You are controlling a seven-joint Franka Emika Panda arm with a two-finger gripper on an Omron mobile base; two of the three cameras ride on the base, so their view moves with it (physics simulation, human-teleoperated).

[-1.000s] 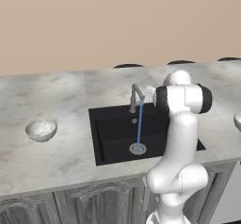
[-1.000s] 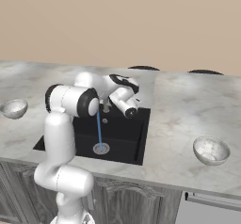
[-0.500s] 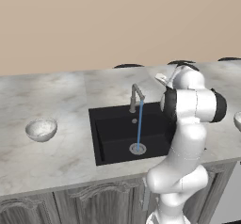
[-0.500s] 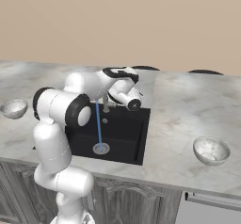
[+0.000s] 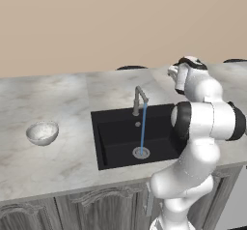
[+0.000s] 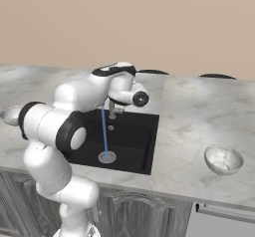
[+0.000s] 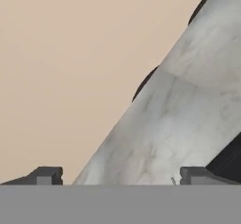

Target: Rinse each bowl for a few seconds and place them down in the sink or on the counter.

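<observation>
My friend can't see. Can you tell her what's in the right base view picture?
A white robot arm bends over a black rectangular sink where a thin blue stream of water runs from a grey metal faucet to the round drain. One small speckled white-grey bowl sits on the light-grey marbled counter right of the sink, another at the far left.

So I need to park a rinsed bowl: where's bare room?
Bare counter lies between the left bowl and the sink, and between the sink and the right bowl. The basin floor is free around the water stream.
</observation>
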